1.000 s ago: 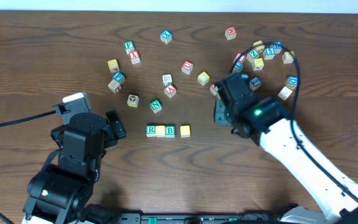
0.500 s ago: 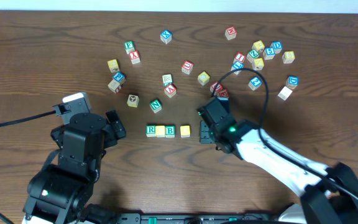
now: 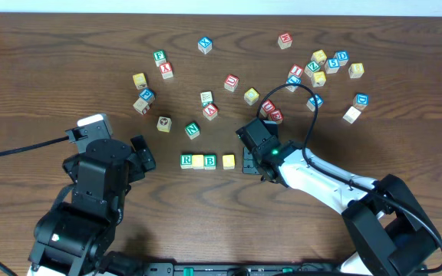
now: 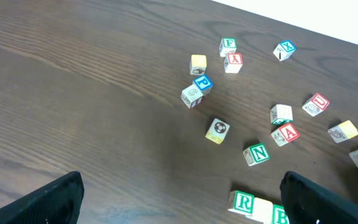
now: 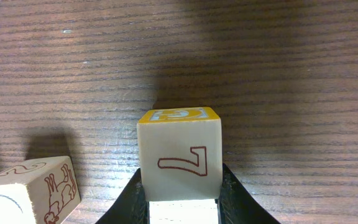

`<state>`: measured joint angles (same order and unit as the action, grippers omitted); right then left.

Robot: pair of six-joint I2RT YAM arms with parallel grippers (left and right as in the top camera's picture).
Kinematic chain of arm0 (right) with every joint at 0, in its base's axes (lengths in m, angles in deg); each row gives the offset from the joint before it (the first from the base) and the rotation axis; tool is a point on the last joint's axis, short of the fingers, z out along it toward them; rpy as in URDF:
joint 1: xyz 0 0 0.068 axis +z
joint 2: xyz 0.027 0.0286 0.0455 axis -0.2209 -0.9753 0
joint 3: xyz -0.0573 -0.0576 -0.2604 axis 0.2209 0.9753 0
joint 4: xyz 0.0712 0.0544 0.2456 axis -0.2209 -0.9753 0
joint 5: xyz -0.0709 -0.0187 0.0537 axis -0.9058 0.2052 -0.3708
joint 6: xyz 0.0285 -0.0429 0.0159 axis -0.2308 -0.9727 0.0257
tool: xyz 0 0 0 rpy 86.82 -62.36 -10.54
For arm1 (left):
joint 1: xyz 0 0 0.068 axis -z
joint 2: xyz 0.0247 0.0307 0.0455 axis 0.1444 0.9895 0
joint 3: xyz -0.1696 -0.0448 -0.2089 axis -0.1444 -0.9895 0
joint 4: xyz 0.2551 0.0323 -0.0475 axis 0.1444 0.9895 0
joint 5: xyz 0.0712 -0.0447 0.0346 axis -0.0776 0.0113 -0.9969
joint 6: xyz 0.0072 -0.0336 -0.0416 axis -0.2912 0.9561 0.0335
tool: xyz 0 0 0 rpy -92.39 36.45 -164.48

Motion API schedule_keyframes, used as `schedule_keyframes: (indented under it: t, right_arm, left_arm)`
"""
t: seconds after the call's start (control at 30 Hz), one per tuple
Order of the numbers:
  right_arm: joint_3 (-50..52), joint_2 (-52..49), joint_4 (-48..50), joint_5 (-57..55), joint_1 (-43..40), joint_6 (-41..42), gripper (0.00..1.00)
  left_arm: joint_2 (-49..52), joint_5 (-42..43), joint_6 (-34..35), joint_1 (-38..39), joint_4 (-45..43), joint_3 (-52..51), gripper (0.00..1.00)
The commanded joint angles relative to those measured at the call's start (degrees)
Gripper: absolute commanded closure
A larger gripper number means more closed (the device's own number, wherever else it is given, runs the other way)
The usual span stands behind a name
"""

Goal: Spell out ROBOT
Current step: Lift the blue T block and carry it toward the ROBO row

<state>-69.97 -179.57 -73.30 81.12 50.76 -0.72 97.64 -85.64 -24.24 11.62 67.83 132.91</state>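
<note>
Wooden cube (image 5: 179, 155) clamped in right tool (image 5: 180, 208), its arm stretched low leftward.

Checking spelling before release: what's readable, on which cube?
"R", green: row's leftmost wooden cube.
"B", green: row's third wooden cube.
"N", green: wooden cube above row.
"A", red: cube beyond N.
"U", red: cube beyond A.
"P", blue: cube at left.
"F", green: cube beyond P.
"X", blue: cube right of F.
"7", red: yellow-topped cube in right gripper.
Other cubes: too small or unclear.

green B cube (image 4: 281, 216) cut by left wrist view's bottom edge, animal-printed cube (image 5: 33, 193) cropped at right wrist view's corner
</note>
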Motion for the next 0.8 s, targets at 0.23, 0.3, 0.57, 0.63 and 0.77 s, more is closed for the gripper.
schedule_keyframes:
  t: [0.23, 0.3, 0.57, 0.63, 0.77]
  right_arm:
    - [-0.9, -1.0, -1.0, 0.2, -0.1, 0.3, 0.84]
    - [-1.7, -1.0, -2.4, 0.2, 0.0, 0.3, 0.86]
    - [-8.3, -1.0, -9.8, 0.1, 0.4, 0.3, 0.93]
    - [-9.8, -1.0, -10.7, 0.2, 0.7, 0.3, 0.91]
    - [-12.7, -1.0, -13.1, 0.2, 0.8, 0.3, 0.88]
  left_arm:
    - [0.0, -0.8, -0.8, -0.3, 0.0, 1.3, 0.01]
    - [0.0, -0.8, -0.8, -0.3, 0.0, 1.3, 0.01]
    - [0.0, -0.8, -0.8, -0.3, 0.0, 1.3, 0.01]
    - [0.0, -0.8, -0.8, -0.3, 0.0, 1.3, 0.01]
    - [0.0, -0.8, -0.8, -0.3, 0.1, 1.3, 0.01]
